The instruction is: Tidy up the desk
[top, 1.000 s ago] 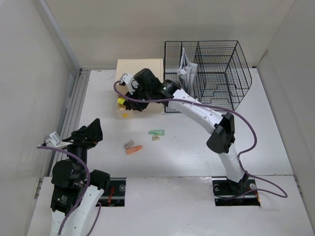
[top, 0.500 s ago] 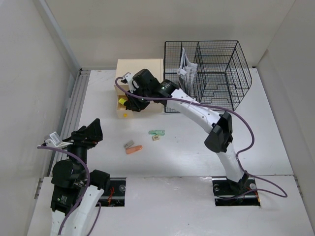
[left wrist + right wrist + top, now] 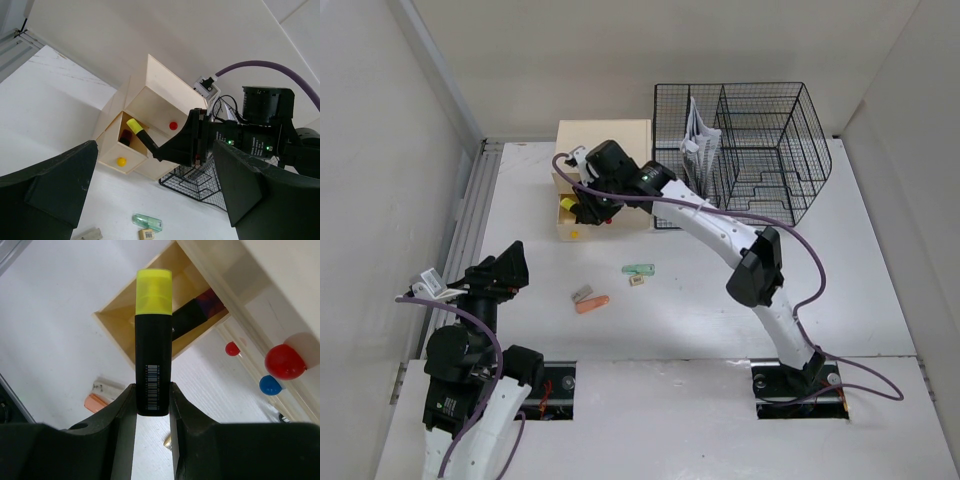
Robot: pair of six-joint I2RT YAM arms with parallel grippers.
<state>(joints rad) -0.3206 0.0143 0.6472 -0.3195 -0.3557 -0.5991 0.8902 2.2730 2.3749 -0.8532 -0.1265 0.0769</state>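
Observation:
My right gripper is shut on a black highlighter with a yellow cap. It holds the highlighter cap-first over the open drawer of the beige wooden box at the back of the white desk. A dark marker lies inside the drawer. In the left wrist view the highlighter points into that drawer. My left gripper hangs open and empty over the desk's near left. A green clear piece, a tan eraser, a grey piece and an orange piece lie loose mid-desk.
A black wire-mesh organizer stands at the back right, with papers in its left section. A ridged metal rail runs along the desk's left side. The box front shows red and blue knobs.
The right arm's elbow has swung left and its gripper has shifted the highlighter slightly further over the open drawer. The left arm has not moved.

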